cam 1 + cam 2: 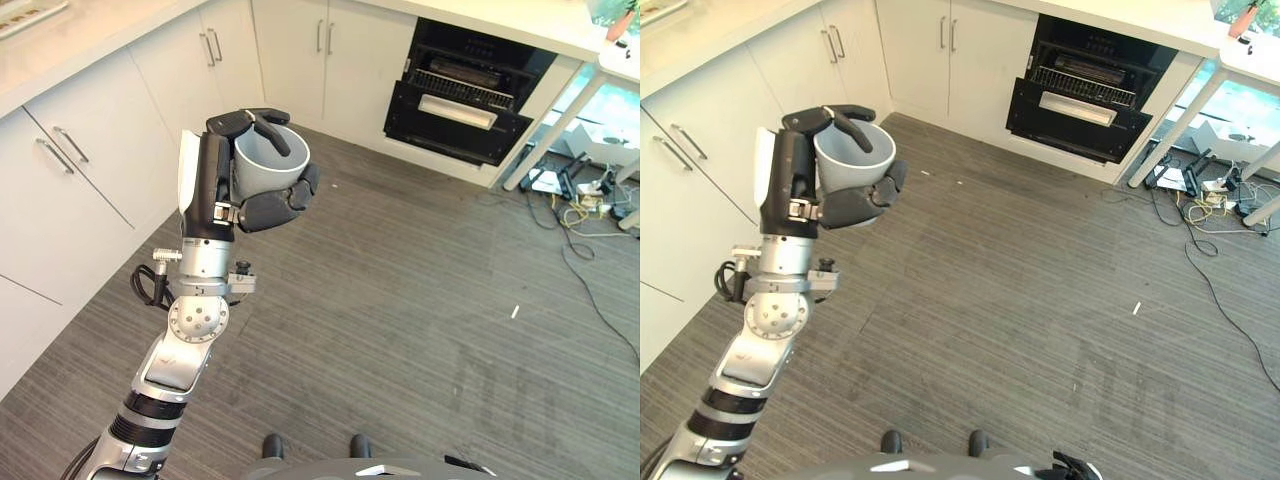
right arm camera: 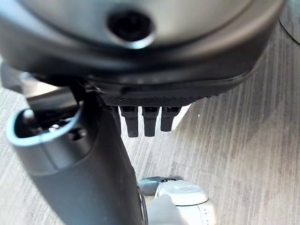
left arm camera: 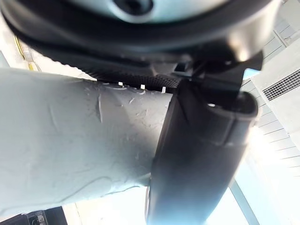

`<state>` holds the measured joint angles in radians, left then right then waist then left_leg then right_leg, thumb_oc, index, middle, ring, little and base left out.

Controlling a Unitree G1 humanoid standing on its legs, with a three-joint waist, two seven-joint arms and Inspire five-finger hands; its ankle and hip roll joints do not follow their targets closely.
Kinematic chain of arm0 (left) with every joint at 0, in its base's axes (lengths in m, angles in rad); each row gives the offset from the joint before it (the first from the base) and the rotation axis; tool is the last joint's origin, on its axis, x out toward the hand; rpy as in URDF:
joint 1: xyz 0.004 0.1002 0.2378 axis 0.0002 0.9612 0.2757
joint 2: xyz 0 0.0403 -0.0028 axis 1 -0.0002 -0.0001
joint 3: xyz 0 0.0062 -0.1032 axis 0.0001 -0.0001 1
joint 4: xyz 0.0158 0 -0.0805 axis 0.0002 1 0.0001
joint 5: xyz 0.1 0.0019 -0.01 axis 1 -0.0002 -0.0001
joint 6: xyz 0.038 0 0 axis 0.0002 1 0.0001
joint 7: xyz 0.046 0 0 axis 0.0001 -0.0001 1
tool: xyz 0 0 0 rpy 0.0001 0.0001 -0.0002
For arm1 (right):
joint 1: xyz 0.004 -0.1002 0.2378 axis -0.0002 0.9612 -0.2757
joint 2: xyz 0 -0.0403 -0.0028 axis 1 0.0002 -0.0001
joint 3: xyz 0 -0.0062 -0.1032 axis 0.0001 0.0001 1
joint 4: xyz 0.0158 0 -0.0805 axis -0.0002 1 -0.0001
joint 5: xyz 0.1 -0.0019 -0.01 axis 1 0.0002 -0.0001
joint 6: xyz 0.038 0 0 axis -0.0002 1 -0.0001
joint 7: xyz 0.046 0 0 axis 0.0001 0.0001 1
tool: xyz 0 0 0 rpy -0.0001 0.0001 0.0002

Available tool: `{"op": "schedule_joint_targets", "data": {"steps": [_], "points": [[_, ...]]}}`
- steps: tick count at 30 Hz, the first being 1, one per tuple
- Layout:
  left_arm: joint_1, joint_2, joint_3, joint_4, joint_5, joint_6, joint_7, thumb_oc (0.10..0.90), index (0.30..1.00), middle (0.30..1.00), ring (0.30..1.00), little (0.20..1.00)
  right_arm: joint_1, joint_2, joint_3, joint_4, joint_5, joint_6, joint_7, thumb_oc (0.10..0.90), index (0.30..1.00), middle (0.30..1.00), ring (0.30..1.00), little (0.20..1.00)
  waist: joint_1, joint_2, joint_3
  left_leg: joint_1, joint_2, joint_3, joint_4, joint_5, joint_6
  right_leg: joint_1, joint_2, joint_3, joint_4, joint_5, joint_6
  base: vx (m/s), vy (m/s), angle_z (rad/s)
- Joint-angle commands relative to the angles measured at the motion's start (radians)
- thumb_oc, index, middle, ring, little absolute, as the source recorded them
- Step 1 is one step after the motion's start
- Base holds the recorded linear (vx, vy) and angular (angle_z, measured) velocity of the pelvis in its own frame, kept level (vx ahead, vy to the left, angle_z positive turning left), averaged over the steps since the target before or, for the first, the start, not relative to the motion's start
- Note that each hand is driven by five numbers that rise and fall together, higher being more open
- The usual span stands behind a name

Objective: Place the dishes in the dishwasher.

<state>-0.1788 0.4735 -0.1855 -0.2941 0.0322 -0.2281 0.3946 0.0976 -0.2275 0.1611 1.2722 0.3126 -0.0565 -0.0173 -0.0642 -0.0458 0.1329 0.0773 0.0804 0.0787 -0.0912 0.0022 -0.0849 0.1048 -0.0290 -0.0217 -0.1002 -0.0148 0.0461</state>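
Cup, pale grey, upright and empty as far as its inside shows, held up over the grey plank floor by the left hand in the left eye view: dark fingers hooked over the rim, thumb curled around the wall. White cabinets along the left and far side. Dishwasher at the far wall, well apart from the cup, door dropped open, a wire rack visible inside; contents of the rack too small to make out. Tangle of cables on the floor at the far right, cut off by the edge.

Right eye view: same cup clasped in the left hand, dishwasher open beyond; cup's underside hidden by the fingers.

Left wrist view: cup's pale outer wall pressed close against the hand, thumb lying across it; rim and inside out of sight.

Right wrist view: right hand above the floor, short fingertips hanging straight and relaxed, thumb beside them, nothing held.
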Motion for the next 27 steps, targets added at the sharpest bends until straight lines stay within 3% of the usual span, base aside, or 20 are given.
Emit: {"op": "schedule_joint_targets", "data": {"steps": [1, 5, 6, 7, 8, 10, 11, 13, 14, 16, 19, 20, 21, 22, 23, 24, 25, 26, 27], "points": [[-0.181, -0.051, -0.026, 0.011, -0.018, -0.07, 0.008, 0.4, 0.3, 0.3, 0.3, 0.3, -0.065, -0.026, 0.071, 0.045, 0.001, -0.022, -0.018, 0.8, 0.9, 0.9, 0.9, 0.9, -0.037, 0.012, -0.042, -0.006, -0.035, 0.004, 0.004, 0.022, -0.007, -0.046, 0.033, 0.012, 0.013, 0.048, 0.043, 0.01, -0.083, -0.06], [-0.166, -0.054, -0.02, 0.017, -0.027, -0.067, 0.004, 0.4, 0.3, 0.3, 0.3, 0.3, -0.074, -0.035, 0.069, 0.04, 0.012, -0.029, -0.021, 0.8, 0.9, 0.9, 0.9, 0.9, -0.031, 0.002, -0.027, -0.007, -0.027, 0.006, 0.05, 0.001, -0.017, -0.038, 0.039, 0.007, 0.019, 0.037, 0.035, 0.04, -0.099, 0.05], [-0.152, -0.057, -0.011, 0.016, -0.046, -0.076, 0.005, 0.4, 0.3, 0.3, 0.3, 0.3, -0.081, -0.046, 0.063, 0.016, 0.018, -0.041, -0.026, 0.8, 0.9, 0.9, 0.9, 0.9, -0.021, -0.006, 0.008, -0.057, -0.009, 0.005, 0.216, -0.001, -0.035, -0.027, 0.042, 0.006, 0.026, 0.023, 0.026, 0.03, -0.12, 0.03], [-0.152, -0.057, -0.01, 0.015, -0.047, -0.075, 0.004, 0.4, 0.3, 0.3, 0.3, 0.3, -0.081, -0.046, 0.063, 0.016, 0.018, -0.041, -0.026, 0.8, 0.9, 0.9, 0.9, 0.9, -0.023, -0.005, 0.008, -0.066, -0.007, 0.003, 0.232, -0.008, -0.037, -0.028, 0.044, 0.005, 0.026, 0.023, 0.025, 0.09, -0.211, 0.1], [-0.138, -0.058, 0.001, 0.011, -0.05, -0.078, 0.0, 0.4, 0.3, 0.3, 0.3, 0.3, -0.077, -0.058, 0.07, 0.006, 0.005, -0.042, -0.023, 0.8, 0.9, 0.9, 0.9, 0.9, 0.005, -0.026, 0.04, -0.159, -0.01, -0.011, 0.459, 0.046, -0.056, 0.003, 0.037, 0.006, 0.026, 0.02, 0.01, 0.06, -0.132, 0.16], [-0.131, -0.057, 0.003, 0.008, -0.058, -0.08, -0.004, 0.4, 0.3, 0.3, 0.3, 0.3, -0.081, -0.06, 0.071, 0.005, 0.001, -0.039, -0.023, 0.8, 0.9, 0.9, 0.9, 0.9, 0.019, -0.033, 0.052, -0.21, -0.024, -0.023, 0.535, 0.057, -0.061, 0.017, 0.033, 0.005, 0.024, 0.015, 0.006, 0.14, -0.1, 0.24], [-0.118, -0.054, 0.007, 0.001, -0.066, -0.082, -0.008, 0.4, 0.3, 0.3, 0.3, 0.3, -0.083, -0.059, 0.075, 0.008, -0.005, -0.033, -0.024, 0.8, 0.9, 0.9, 0.9, 0.9, 0.033, -0.035, 0.059, -0.252, -0.031, 0.0, 0.514, 0.06, -0.055, 0.036, 0.027, 0.001, 0.018, 0.006, 0.008, 0.37, 0.004, 0.26], [-0.088, -0.045, 0.024, -0.003, -0.071, -0.082, -0.016, 0.4, 0.3, 0.3, 0.3, 0.3, -0.08, -0.057, 0.078, 0.022, -0.022, -0.021, -0.023, 0.8, 0.9, 0.9, 0.9, 0.9, 0.058, -0.027, 0.047, -0.304, -0.026, 0.066, 0.341, 0.039, -0.026, 0.075, 0.027, -0.008, 0.013, -0.023, 0.019, 0.56, 0.133, 0.25], [-0.069, -0.042, 0.036, -0.015, -0.068, -0.081, -0.021, 0.4, 0.3, 0.3, 0.3, 0.3, -0.072, -0.053, 0.087, 0.025, -0.046, -0.015, -0.02, 0.8, 0.9, 0.9, 0.9, 0.9, 0.085, -0.016, 0.034, -0.353, -0.017, 0.085, 0.18, 0.081, -0.019, 0.11, 0.032, 0.009, 0.013, -0.055, 0.029, 0.65, 0.192, 0.34], [-0.046, -0.045, 0.048, -0.028, -0.066, -0.078, -0.024, 0.4, 0.3, 0.3, 0.3, 0.3, -0.067, -0.051, 0.096, 0.028, -0.063, -0.01, -0.024, 0.8, 0.9, 0.9, 0.9, 0.9, 0.121, -0.021, 0.018, -0.392, -0.018, 0.086, 0.034, 0.137, -0.021, 0.157, 0.02, 0.034, 0.013, -0.091, 0.034, 0.6, 0.156, 0.2], [-0.024, -0.051, 0.057, -0.037, -0.064, -0.071, -0.021, 0.4, 0.3, 0.3, 0.3, 0.3, -0.073, -0.042, 0.105, 0.037, -0.078, -0.005, -0.028, 0.8, 0.9, 0.9, 0.9, 0.9, 0.144, -0.038, -0.002, -0.454, 0.005, 0.103, 0.006, 0.164, -0.03, 0.204, 0.001, 0.058, 0.013, -0.107, 0.037, 0.52, 0.14, -0.47], [0.012, -0.052, 0.071, -0.047, -0.07, -0.063, -0.026, 0.4, 0.3, 0.3, 0.3, 0.3, -0.054, -0.025, 0.096, 0.047, -0.092, -0.001, -0.019, 0.8, 0.9, 0.9, 0.9, 0.9, 0.155, -0.045, -0.032, -0.436, 0.009, 0.155, 0.021, 0.191, -0.006, 0.257, 0.003, 0.074, 0.058, -0.096, 0.054, 0.47, 0.168, -0.43], [0.018, -0.051, 0.071, -0.051, -0.071, -0.061, -0.027, 0.4, 0.3, 0.3, 0.3, 0.3, -0.049, -0.025, 0.098, 0.046, -0.093, -0.001, -0.019, 0.8, 0.9, 0.9, 0.9, 0.9, 0.16, -0.048, -0.033, -0.43, 0.008, 0.162, 0.021, 0.188, -0.005, 0.258, -0.002, 0.078, 0.062, -0.099, 0.056, 0.62, 0.194, -0.52], [0.014, -0.044, 0.066, -0.062, -0.064, -0.059, -0.036, 0.4, 0.3, 0.3, 0.3, 0.3, -0.04, -0.018, 0.099, 0.047, -0.094, 0.0, -0.018, 0.8, 0.9, 0.9, 0.9, 0.9, 0.169, -0.058, -0.032, -0.42, 0.005, 0.169, 0.02, 0.234, 0.001, 0.253, -0.017, 0.065, 0.103, -0.074, 0.067, 0.32, 0.108, -0.63], [0.012, -0.035, 0.057, -0.065, -0.058, -0.059, -0.04, 0.4, 0.3, 0.3, 0.3, 0.3, -0.035, -0.015, 0.104, 0.046, -0.099, 0.001, -0.018, 0.8, 0.9, 0.9, 0.9, 0.9, 0.173, -0.065, -0.033, -0.403, -0.006, 0.16, 0.023, 0.243, 0.012, 0.238, -0.023, 0.064, 0.147, -0.044, 0.079, 0.66, 0.248, -0.66], [-0.009, -0.02, 0.039, -0.076, -0.048, -0.054, -0.048, 0.4, 0.3, 0.3, 0.3, 0.3, -0.032, -0.007, 0.116, 0.044, -0.112, 0.002, -0.012, 0.8, 0.9, 0.9, 0.9, 0.9, 0.174, -0.104, -0.049, -0.361, -0.073, 0.14, 0.027, 0.211, 0.051, 0.194, -0.042, 0.074, 0.324, 0.156, 0.165, 0.5, 0.226, -0.33], [-0.01, -0.019, 0.038, -0.076, -0.048, -0.054, -0.048, 0.4, 0.3, 0.3, 0.3, 0.3, -0.033, -0.006, 0.116, 0.044, -0.112, 0.002, -0.012, 0.8, 0.9, 0.9, 0.9, 0.9, 0.178, -0.102, -0.05, -0.362, -0.068, 0.142, 0.025, 0.215, 0.051, 0.19, -0.038, 0.079, 0.322, 0.161, 0.165, 0.55, 0.235, 0.08], [-0.024, -0.006, 0.025, -0.084, -0.04, -0.049, -0.052, 0.4, 0.3, 0.3, 0.3, 0.3, -0.035, 0.001, 0.12, 0.042, -0.116, -0.001, -0.013, 0.8, 0.9, 0.9, 0.9, 0.9, 0.175, -0.101, -0.049, -0.326, -0.083, 0.127, 0.023, 0.191, 0.066, 0.149, -0.036, 0.085, 0.438, 0.27, 0.187, 0.7, 0.316, 0.4], [-0.04, 0.01, 0.003, -0.102, -0.048, -0.042, -0.07, 0.4, 0.3, 0.3, 0.3, 0.3, -0.027, 0.006, 0.108, 0.034, -0.109, 0.002, -0.012, 0.8, 0.9, 0.9, 0.9, 0.9, 0.144, -0.06, -0.03, -0.23, -0.073, 0.095, 0.016, 0.135, 0.09, 0.062, -0.009, 0.063, 0.696, 0.345, 0.193, 0.69, 0.312, 0.47]]}}
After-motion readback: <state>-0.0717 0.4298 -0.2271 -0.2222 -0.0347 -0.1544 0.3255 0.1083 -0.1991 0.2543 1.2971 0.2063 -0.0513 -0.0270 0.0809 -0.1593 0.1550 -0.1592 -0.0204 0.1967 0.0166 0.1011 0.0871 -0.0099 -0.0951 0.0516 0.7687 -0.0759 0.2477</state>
